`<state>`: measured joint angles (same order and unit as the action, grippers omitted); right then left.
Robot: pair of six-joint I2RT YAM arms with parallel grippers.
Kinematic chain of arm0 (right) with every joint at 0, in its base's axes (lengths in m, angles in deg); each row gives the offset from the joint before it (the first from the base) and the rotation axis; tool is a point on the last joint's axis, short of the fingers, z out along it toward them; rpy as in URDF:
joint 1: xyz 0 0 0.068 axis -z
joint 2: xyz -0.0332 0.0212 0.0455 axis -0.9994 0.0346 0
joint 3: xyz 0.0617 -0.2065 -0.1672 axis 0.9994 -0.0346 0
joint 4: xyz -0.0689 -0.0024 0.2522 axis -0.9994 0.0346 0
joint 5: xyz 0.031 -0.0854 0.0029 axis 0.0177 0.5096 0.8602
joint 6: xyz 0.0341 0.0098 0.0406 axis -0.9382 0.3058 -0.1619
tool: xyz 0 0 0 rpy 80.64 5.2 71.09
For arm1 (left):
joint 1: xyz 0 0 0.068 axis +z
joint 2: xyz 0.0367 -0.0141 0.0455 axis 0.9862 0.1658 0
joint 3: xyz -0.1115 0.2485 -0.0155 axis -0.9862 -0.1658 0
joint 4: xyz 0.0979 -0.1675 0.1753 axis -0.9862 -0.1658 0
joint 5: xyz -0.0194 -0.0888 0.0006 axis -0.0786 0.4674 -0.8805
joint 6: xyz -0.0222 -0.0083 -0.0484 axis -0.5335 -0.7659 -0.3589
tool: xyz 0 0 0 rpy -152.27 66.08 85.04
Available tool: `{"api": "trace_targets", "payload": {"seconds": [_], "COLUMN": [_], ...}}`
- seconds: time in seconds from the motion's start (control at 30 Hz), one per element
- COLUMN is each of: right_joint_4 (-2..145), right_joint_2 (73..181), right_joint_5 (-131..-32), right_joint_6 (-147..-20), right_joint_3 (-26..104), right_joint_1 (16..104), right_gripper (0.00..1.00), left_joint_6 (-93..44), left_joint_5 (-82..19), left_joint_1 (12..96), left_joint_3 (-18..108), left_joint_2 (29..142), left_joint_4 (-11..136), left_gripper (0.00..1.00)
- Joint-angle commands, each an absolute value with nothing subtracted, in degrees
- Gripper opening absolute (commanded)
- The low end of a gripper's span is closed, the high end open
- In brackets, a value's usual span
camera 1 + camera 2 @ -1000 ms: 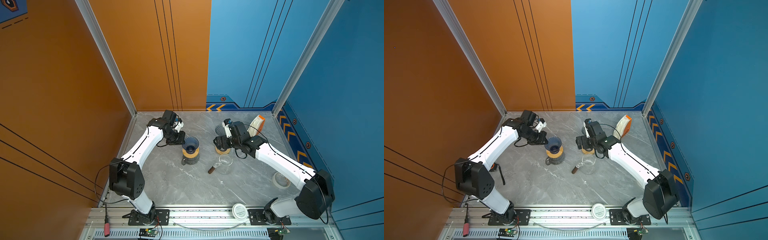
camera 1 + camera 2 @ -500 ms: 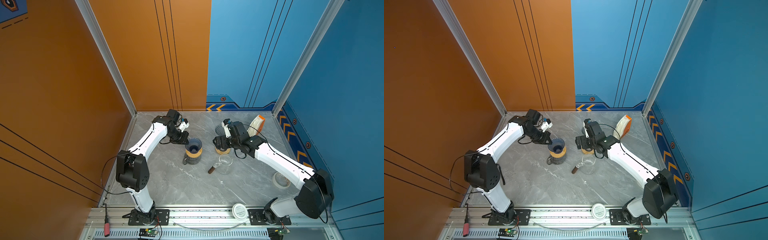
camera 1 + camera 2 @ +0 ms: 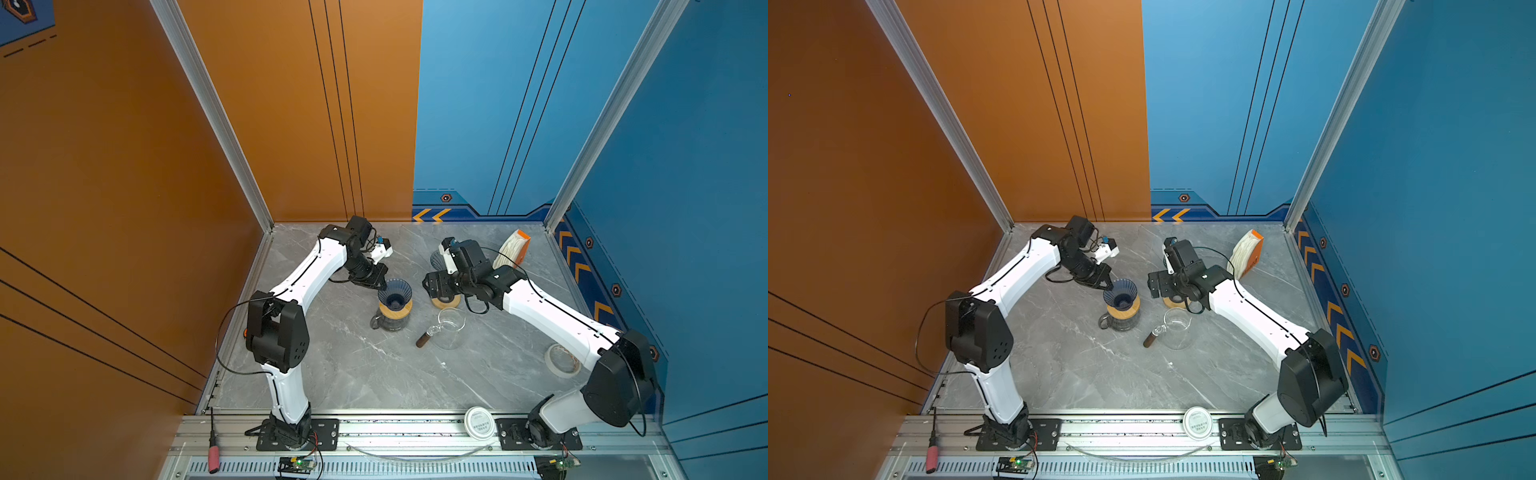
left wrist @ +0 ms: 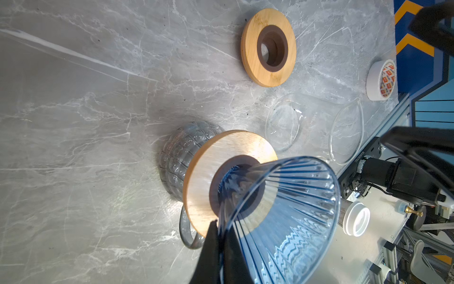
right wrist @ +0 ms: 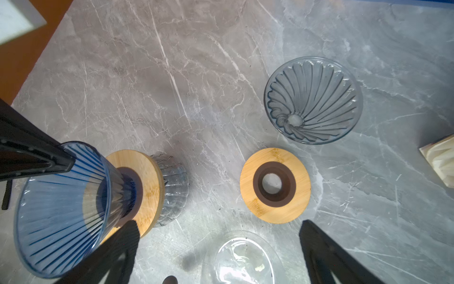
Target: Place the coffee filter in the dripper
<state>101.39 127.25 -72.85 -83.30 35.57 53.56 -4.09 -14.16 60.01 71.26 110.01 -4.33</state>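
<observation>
Your left gripper (image 4: 219,233) clenched on rim of blue dripper (image 4: 282,204), seated on carafe (image 4: 179,157). Your right gripper (image 5: 218,241) spread wide, empty, above spare wooden ring (image 5: 275,185). Coffee filter stack (image 3: 510,249) untouched near back wall, well apart. Dripper holds 0 filters: pick and placement both left.

Drippers: two were seen, blue dripper (image 3: 395,291) and grey dripper (image 5: 313,99).
Wooden rings: two, stacked ring (image 4: 208,162) and bare ring (image 5: 275,185).
Jugs: two, dark jug (image 4: 179,152) and clear jug (image 3: 451,332).
Filter pack (image 3: 513,249): one (its sheets could not be counted).
Tape roll (image 3: 561,360): one.
White lid (image 3: 478,422): one.
Screwdriver (image 3: 213,453): one.
</observation>
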Motion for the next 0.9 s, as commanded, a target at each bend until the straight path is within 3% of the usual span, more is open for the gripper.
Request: {"api": "trace_targets", "payload": {"seconds": [0.0, 0.57, 0.87], "right_joint_4": [107.8, 116.5, 119.0], "right_joint_2": [130.1, 140.0, 142.4], "right_joint_5": [-75.1, -78.4, -81.5], "right_joint_6": [-82.1, -82.4, -82.4], "right_joint_3": [40.6, 53.7, 58.9], "right_joint_1": [52.5, 48.8, 48.2], "right_gripper": [1.0, 0.97, 0.91], "left_joint_6": [-3.6, 1.6, 0.6], "left_joint_5": [-16.3, -17.7, -13.4], "left_joint_1": [59.9, 63.6, 63.5], "left_joint_3": [73.0, 73.6, 76.8], "left_joint_2": [110.5, 110.1, 111.2], "left_joint_4": [-7.6, -11.5, -11.4], "left_gripper": [0.0, 0.0, 0.17]}}
